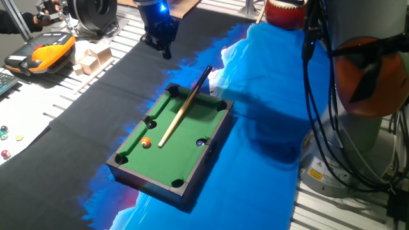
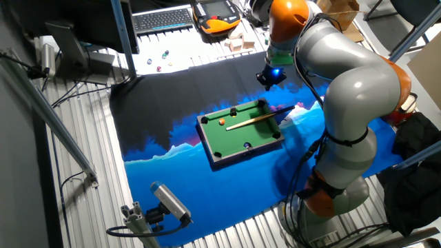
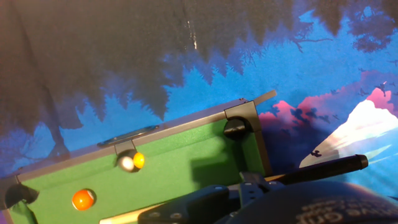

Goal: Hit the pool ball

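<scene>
gripper [image 1: 163, 46]: jaws shut | cue stick [image 3: 323, 169]: mostly hidden, hand view

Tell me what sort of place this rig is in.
Most likely a robotics lab or workshop, not a games room: the mini pool table sits on a cloth over a slatted metal bench, with a keyboard and a teach pendant behind it.

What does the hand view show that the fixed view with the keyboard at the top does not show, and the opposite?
Only the hand view clearly shows a yellow and white ball at a side pocket of the mini pool table. Only the fixed view shows the whole arm, the keyboard and the end effector from outside, above the table's far end. Both show the orange pool ball on the green felt and the cue stick.
</scene>
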### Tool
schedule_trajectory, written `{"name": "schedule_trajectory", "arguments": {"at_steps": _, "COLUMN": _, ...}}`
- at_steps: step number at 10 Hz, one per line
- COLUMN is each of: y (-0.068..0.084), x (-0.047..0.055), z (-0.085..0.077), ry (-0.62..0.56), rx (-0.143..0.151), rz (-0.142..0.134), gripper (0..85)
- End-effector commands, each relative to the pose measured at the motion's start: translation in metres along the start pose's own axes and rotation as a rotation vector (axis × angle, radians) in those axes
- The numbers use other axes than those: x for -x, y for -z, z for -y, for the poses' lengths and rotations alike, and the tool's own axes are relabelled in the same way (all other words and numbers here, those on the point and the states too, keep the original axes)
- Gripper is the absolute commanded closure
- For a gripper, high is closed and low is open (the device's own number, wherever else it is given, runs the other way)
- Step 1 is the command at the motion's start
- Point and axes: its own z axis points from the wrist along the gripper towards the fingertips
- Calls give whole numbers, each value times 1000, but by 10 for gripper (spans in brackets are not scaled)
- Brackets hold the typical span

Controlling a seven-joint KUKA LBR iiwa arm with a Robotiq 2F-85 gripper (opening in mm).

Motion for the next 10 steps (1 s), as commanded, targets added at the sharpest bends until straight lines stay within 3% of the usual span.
{"name": "schedule_trajectory", "arguments": {"at_steps": 1, "y": 0, "x": 0, "z": 0, "ry": -2, "rx": 0, "rz": 1, "gripper": 850}}
{"name": "schedule_trajectory", "arguments": {"at_steps": 6, "y": 0, "x": 0, "z": 0, "ry": -69, "rx": 4, "rz": 13, "gripper": 850}}
{"name": "schedule_trajectory", "arguments": {"at_steps": 7, "y": 0, "x": 0, "z": 0, "ry": -121, "rx": 28, "rz": 2, "gripper": 850}}
{"name": "schedule_trajectory", "arguments": {"at_steps": 9, "y": 0, "x": 0, "z": 0, "ry": -202, "rx": 119, "rz": -55, "gripper": 850}}
{"name": "schedule_trajectory", "arguments": {"at_steps": 10, "y": 0, "x": 0, "z": 0, "ry": -280, "rx": 181, "rz": -89, "gripper": 850}}
